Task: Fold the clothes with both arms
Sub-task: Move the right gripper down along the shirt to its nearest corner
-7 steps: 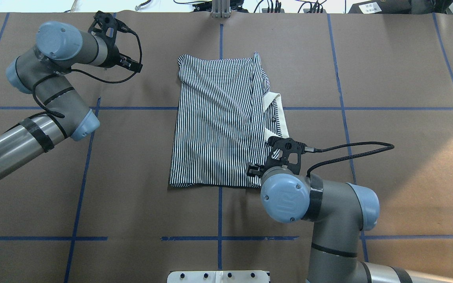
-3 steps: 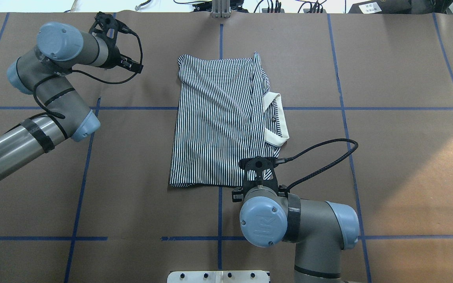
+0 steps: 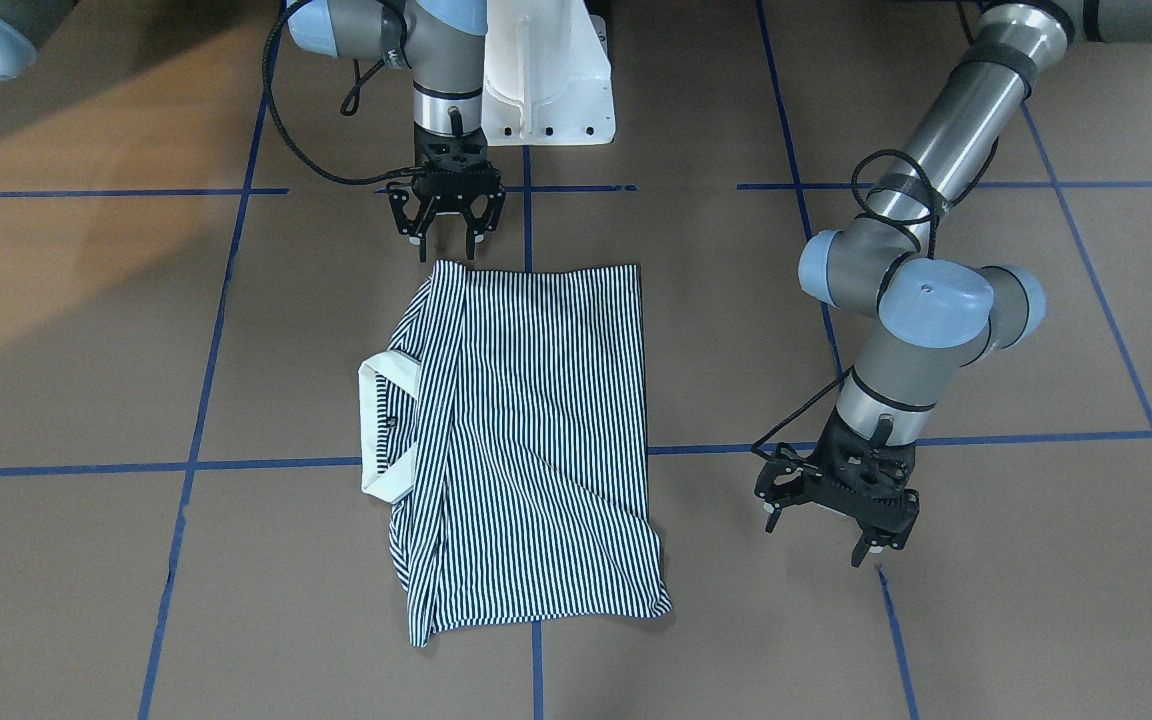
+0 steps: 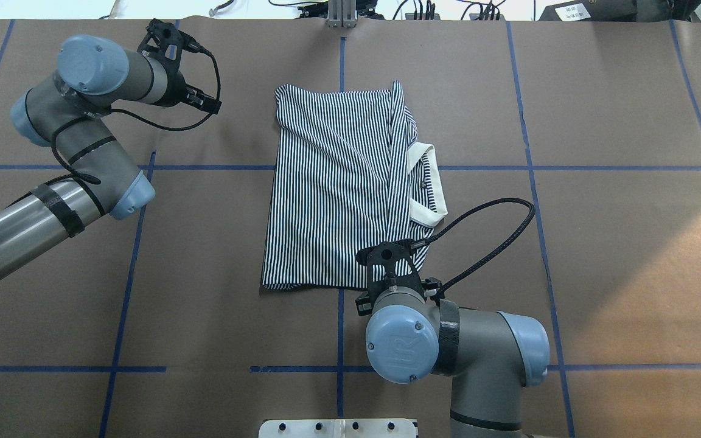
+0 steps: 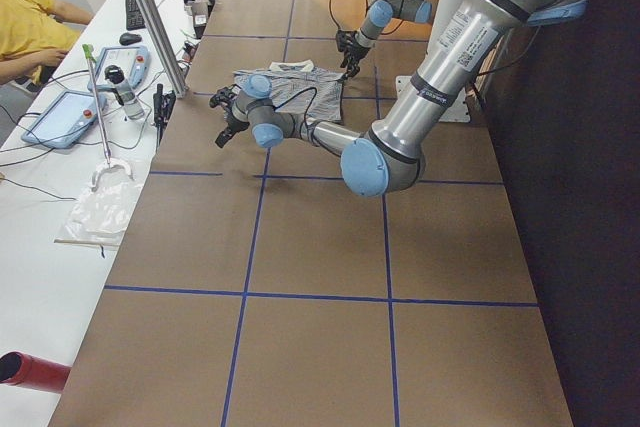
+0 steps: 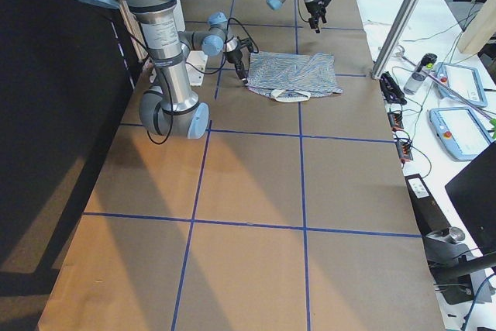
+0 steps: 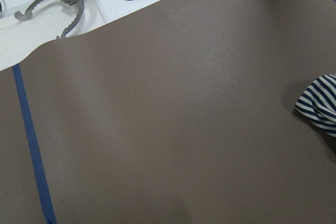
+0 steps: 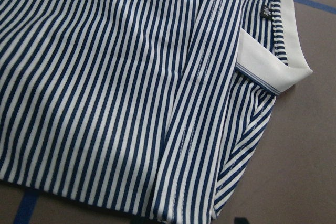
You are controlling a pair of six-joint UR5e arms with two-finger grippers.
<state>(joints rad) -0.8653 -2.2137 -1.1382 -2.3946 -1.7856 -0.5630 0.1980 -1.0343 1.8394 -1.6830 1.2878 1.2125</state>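
Brown worktop (image 3: 86,600) carries the part-folded shirt (image 3: 536,430) at centre. Right hand (image 3: 445,240) hovers spread at its near collar-side corner, left hand (image 3: 818,540) likewise spread, off beside it — best to pinch both layers squarely before lifting.

polo shirt (image 4: 338,194) | navy-white stripes, cream collar (image 3: 369,430) | folded flat | centre of table (image 4: 600,243)

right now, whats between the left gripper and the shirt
Nothing but bare brown table. The left gripper hangs open beside the shirt, apart from it. The front-facing and overhead views both show this.
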